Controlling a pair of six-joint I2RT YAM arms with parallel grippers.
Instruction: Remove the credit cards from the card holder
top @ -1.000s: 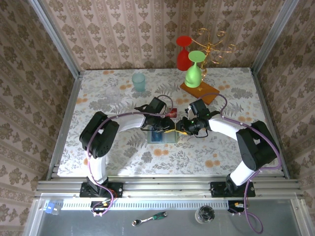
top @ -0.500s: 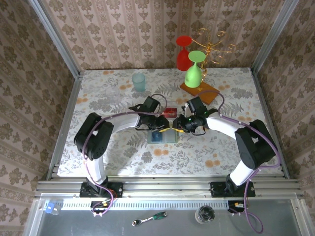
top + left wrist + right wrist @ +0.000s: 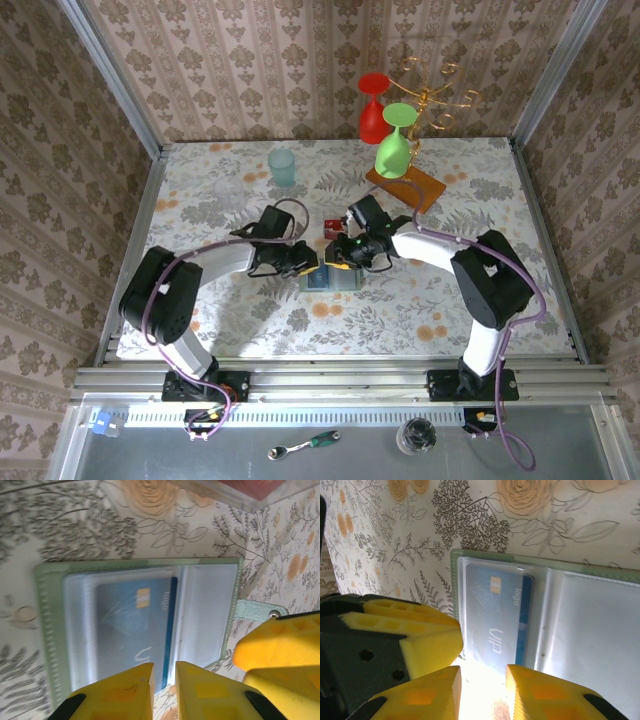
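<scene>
The card holder (image 3: 338, 283) lies open and flat on the flowered table, green rim (image 3: 50, 630) (image 3: 454, 575) round clear sleeves. A blue credit card (image 3: 131, 622) (image 3: 495, 615) (image 3: 319, 278) sits inside one sleeve. A clear plastic box with something red in it stands on the table just beyond the holder. My left gripper (image 3: 164, 672) (image 3: 303, 262) hovers at the holder's edge near its fold, jaws a narrow gap apart with nothing clamped between them. My right gripper (image 3: 484, 677) (image 3: 343, 260) stands open at the holder's edge beside the blue card, glare between its fingers.
An orange-brown wooden slab (image 3: 420, 192) at the back right carries a green glass (image 3: 393, 150); a red glass (image 3: 373, 108) and a gold rack (image 3: 432, 88) stand behind it. A teal cup (image 3: 282, 167) and a clear glass (image 3: 228, 190) sit at the back left.
Both grippers have slid left over the card holder, and the left arm's elbow has swung out to the left. The card holder has stayed put.
</scene>
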